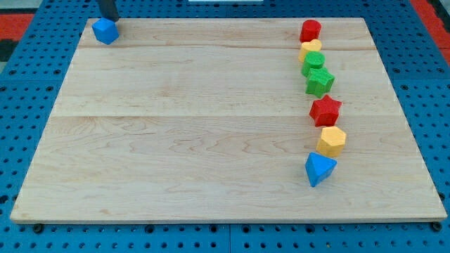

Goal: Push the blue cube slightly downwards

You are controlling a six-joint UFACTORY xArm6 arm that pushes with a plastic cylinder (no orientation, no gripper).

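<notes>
One blue cube (105, 31) just below my tip (110, 19)

Only 1 arm part in view: dark rod entering from the view's top edge, far toward the view's left. Roughly upright, short visible stretch only (rest cut off by the frame). My tip (110, 19) down at board level near the top-left corner, its very end hard to separate from what sits just below it. Contact state: cannot tell.
</notes>
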